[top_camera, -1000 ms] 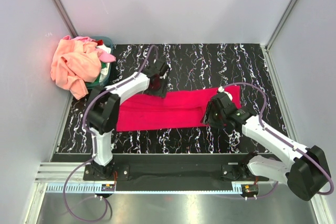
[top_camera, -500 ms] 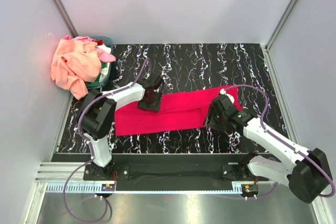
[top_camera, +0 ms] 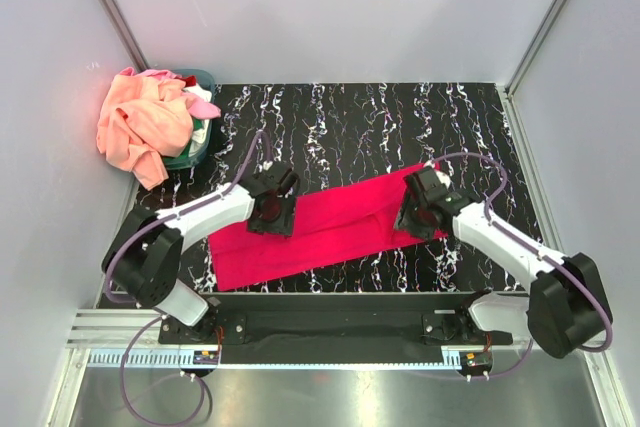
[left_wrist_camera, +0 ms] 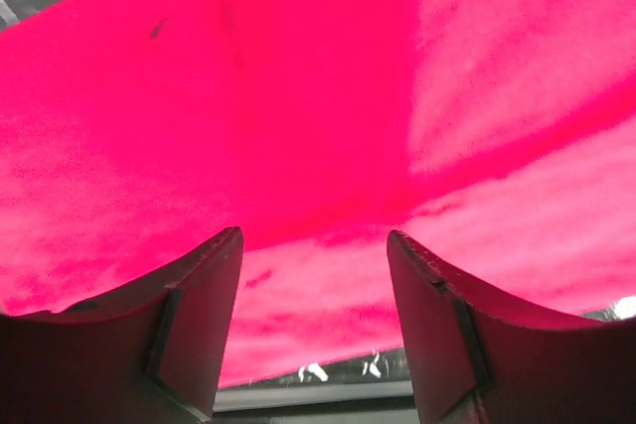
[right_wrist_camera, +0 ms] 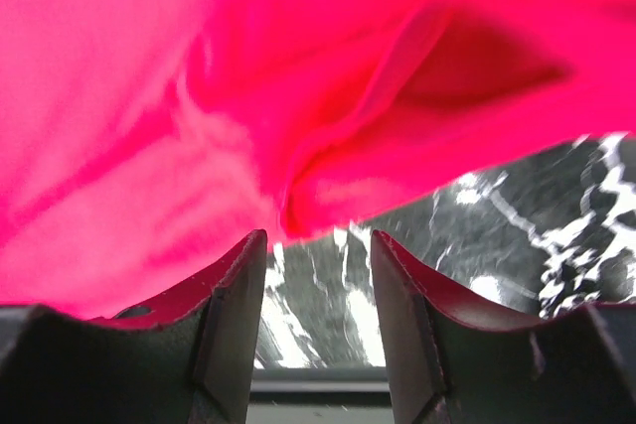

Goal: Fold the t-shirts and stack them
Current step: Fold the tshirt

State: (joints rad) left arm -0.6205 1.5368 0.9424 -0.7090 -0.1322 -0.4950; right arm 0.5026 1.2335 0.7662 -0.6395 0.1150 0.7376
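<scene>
Both jaws stand apart, pinching nothing; nip the crimson t-shirt [top_camera: 330,222] just ahead of each and lift together.

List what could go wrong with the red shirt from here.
1. The red shirt lies askew, bunched near the right gripper; folding now may trap wrinkles.
2. The left gripper and the right both stand open over the cloth, so a pull may slip.

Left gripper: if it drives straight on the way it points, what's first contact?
The red shirt: it fills the wrist view just past the left gripper's open fingertips. Gap unclear; it may be touching.
</scene>
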